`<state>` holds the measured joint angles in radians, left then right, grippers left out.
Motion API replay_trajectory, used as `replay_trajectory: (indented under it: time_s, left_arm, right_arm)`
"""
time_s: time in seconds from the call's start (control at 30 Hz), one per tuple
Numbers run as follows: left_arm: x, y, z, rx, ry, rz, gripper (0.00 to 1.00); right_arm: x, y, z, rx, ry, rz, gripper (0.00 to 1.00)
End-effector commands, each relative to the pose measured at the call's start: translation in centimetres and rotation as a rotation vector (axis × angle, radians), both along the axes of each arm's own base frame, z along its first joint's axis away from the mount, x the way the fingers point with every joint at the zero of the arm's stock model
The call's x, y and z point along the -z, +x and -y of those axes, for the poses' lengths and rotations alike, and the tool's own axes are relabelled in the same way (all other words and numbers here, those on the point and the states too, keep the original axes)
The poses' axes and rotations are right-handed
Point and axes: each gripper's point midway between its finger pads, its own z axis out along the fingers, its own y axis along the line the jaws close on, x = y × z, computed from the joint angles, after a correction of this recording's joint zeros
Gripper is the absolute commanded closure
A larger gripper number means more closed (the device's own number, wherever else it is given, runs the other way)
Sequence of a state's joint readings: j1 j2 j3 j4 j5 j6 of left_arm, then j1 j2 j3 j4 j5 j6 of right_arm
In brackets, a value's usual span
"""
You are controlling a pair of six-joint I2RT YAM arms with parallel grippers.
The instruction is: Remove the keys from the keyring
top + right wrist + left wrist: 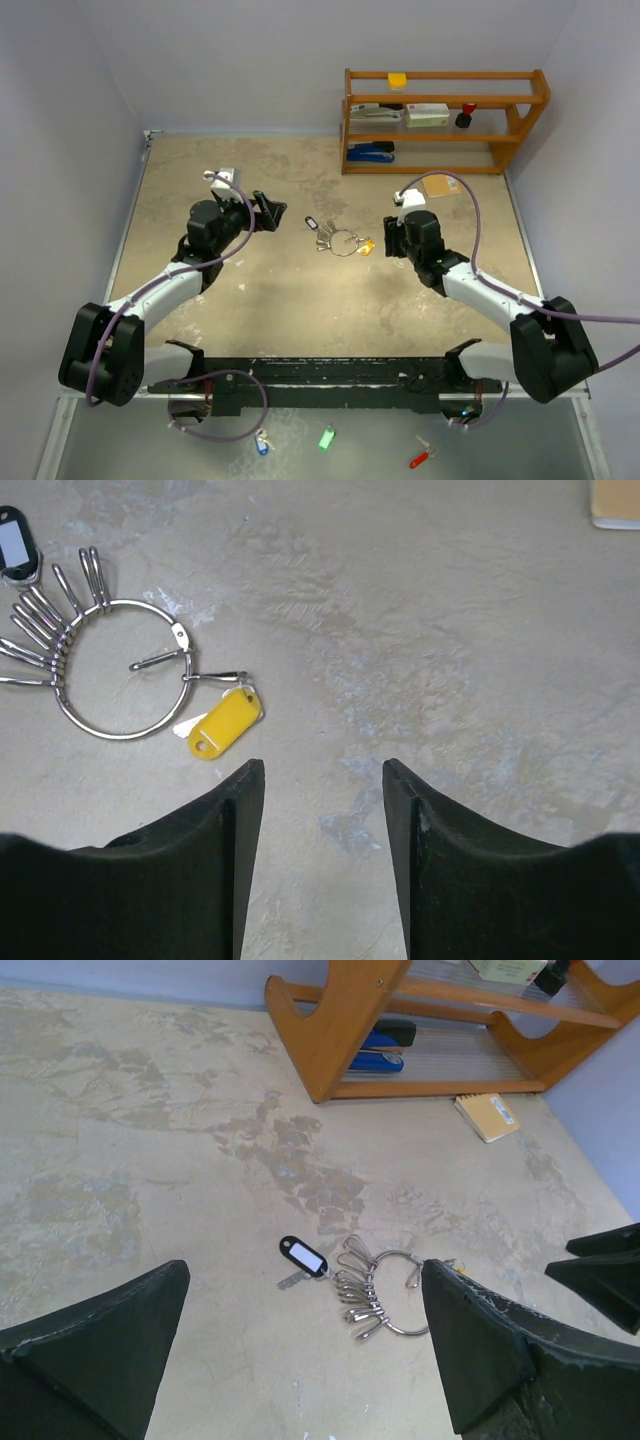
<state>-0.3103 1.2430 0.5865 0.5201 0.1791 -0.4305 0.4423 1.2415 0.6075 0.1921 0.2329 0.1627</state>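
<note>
The keyring (343, 242) lies flat on the table between my two arms; its thin silver wire shows in the left wrist view (405, 1333) and the right wrist view (120, 737). A black-headed key (311, 222) (303, 1256) (12, 542) hangs off its left side. A yellow-headed key (366, 246) (225, 723) is clipped on the right. Several plain silver pieces (360, 1295) (35, 620) fan out along the ring. My left gripper (272, 212) (305, 1268) is open wide, left of the ring. My right gripper (390, 238) (323, 766) is open with nothing between its fingers, just right of the yellow key.
A wooden shelf (445, 120) (330, 1030) with staplers and boxes stands at the back right. A tan notebook (440, 187) (487, 1117) (615, 505) lies in front of it. Blue (262, 441), green (327, 438) and red (422, 458) tagged keys lie below the arm bases.
</note>
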Motion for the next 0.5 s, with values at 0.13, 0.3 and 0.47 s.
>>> replay_trajectory:
  time_s: [0.13,0.3,0.47]
  left_arm:
    - [-2.4,-0.4,0.6,0.019,-0.070,0.082,0.05]
    - [-2.0,-0.6,0.7,0.036,-0.062,0.074,0.32]
    - [-1.5,-0.7,1.6,0.082,-0.062,0.055,0.66]
  right_arm:
    - [-0.3,2.2,-3.2,-0.060,0.096,0.007,0.51]
    - [0.4,3.0,-4.2,-0.084,0.105,-0.009,0.53]
    - [1.0,4.0,-4.9,-0.103,0.100,-0.010,0.54]
